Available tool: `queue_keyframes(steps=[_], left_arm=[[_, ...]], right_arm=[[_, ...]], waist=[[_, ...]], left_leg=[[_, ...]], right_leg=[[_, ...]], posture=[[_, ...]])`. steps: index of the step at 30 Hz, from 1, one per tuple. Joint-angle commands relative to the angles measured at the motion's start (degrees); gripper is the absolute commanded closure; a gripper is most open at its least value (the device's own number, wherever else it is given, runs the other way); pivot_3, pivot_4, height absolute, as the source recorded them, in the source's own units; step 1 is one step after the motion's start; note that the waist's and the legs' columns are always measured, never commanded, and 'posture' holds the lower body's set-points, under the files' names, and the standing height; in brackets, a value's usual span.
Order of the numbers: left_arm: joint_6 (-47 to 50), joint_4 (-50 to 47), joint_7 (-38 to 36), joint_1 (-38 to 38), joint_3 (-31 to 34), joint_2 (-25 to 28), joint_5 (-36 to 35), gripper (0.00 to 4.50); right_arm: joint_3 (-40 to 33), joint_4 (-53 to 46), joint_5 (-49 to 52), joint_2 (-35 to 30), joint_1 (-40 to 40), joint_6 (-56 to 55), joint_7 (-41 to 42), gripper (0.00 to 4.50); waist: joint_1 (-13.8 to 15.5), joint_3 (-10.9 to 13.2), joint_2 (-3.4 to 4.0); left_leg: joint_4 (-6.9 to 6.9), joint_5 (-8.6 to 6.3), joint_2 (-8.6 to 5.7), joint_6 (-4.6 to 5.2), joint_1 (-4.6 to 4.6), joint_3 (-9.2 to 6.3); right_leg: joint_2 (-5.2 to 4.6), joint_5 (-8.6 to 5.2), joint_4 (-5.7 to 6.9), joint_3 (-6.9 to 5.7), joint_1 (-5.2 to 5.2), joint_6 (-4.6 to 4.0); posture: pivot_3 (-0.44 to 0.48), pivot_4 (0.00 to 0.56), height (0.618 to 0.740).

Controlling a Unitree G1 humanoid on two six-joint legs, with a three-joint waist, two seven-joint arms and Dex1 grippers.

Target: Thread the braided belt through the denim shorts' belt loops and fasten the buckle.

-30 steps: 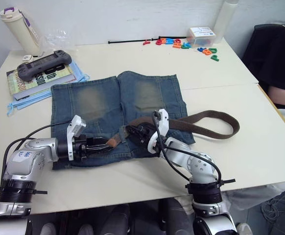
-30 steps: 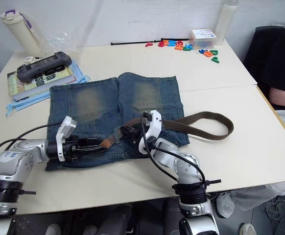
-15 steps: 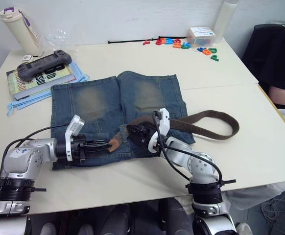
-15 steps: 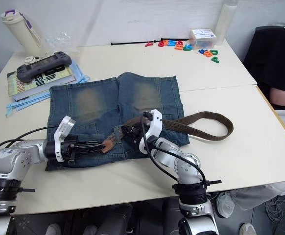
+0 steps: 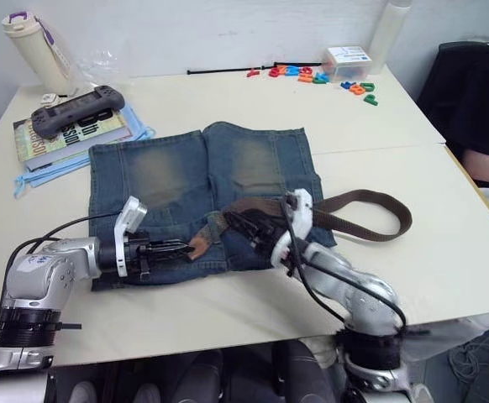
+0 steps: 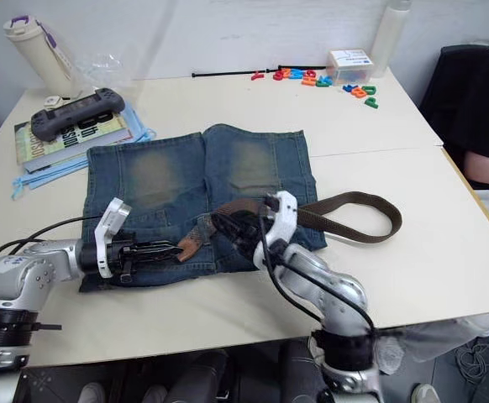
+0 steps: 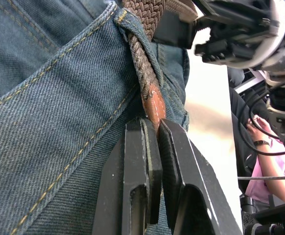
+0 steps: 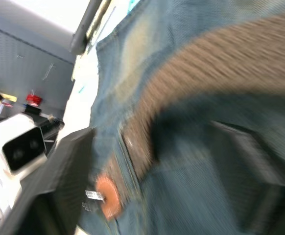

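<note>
The denim shorts (image 5: pixel 186 172) lie flat on the table, waistband toward me. The braided belt (image 5: pixel 364 196) runs along the waistband and curls off in a loop to the right. Its braid passes under one of the belt loops (image 7: pixel 134 34). My left gripper (image 5: pixel 184 248) is shut on the belt's tan leather tip (image 7: pixel 154 104) just left of that loop. My right gripper (image 8: pixel 152 139) hovers over the belt at mid-waistband, jaws wide open around the strap without gripping it. The buckle is hidden.
At the back left are a book with a game controller (image 5: pixel 75 107) on it and a cream bottle (image 5: pixel 31 49). Coloured letters (image 5: pixel 320 77) and a white box (image 5: pixel 345 59) lie at the back right. A person (image 5: pixel 486 126) sits at the right edge.
My left gripper has closed on the belt tip. My right gripper has let go of the belt, opened wide and drawn back a little to the right.
</note>
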Motion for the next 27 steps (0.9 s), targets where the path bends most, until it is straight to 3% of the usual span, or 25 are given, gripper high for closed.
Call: queue_keyframes(steps=[1, 5, 10, 22, 25, 27], left_arm=[[-0.09, -2.50, 0.43, 0.13, 1.65, -0.23, -1.62, 4.50], [0.88, -3.98, 0.85, 0.78, 2.26, -0.22, -2.53, 4.50], [3.55, -6.93, 2.02, 1.40, 4.23, 0.81, -4.49, 4.50], [7.44, -20.50, 11.43, 5.06, 7.82, -1.80, -9.67, 4.50], [8.35, -20.05, 12.43, 5.54, 10.02, -0.66, -11.09, 4.50], [8.20, -19.52, 12.34, 6.28, 10.88, 0.40, -11.07, 4.50]], right_arm=[[-0.69, -14.37, 2.01, -10.10, 1.54, 2.72, 3.27, 0.23], [7.37, -25.02, -14.58, -29.32, 1.80, 0.65, 11.47, 0.23], [24.05, -27.42, -37.08, -43.75, 1.05, -7.10, 17.81, 0.23], [34.51, -16.67, -61.34, -43.01, 1.43, -13.40, 23.02, 0.23], [34.71, -15.24, -65.11, -42.75, 2.47, -14.38, 24.50, 1.07], [34.72, -14.53, -67.43, -42.41, 3.04, -14.94, 25.12, 1.96]], waist=[[0.11, -0.01, -0.01], [-0.01, -0.02, -0.03], [0.12, -0.02, -0.04], [1.73, -0.03, -0.06], [1.82, -0.04, -0.08], [1.86, -0.05, -0.09]], left_leg=[[0.02, -0.01, -0.01, 0.03, -0.01, 0.00], [-0.08, -0.14, 0.05, 0.26, 0.04, -0.01], [-0.29, -0.10, 0.08, 0.21, 0.26, -0.21], [-0.26, -0.04, 0.00, 0.11, 0.22, -0.19], [-0.25, -0.04, 0.01, 0.11, 0.25, -0.19], [-0.25, -0.04, 0.01, 0.11, 0.25, -0.20]], right_leg=[[-0.03, 0.00, -0.03, -0.01, 0.02, 0.00], [-0.04, 0.02, -0.19, -0.07, 0.12, 0.04], [-0.06, 0.04, -0.64, -0.37, 0.53, 0.07], [-0.15, 0.10, -0.85, -0.37, 0.62, 0.18], [-0.14, 0.10, -0.84, -0.38, 0.67, 0.17], [-0.15, 0.10, -0.84, -0.39, 0.68, 0.17]], posture=[[0.000, 0.150, 0.657], [0.000, 0.150, 0.657], [0.000, 0.150, 0.657], [0.000, 0.150, 0.657], [0.000, 0.150, 0.657], [0.000, 0.150, 0.657]])
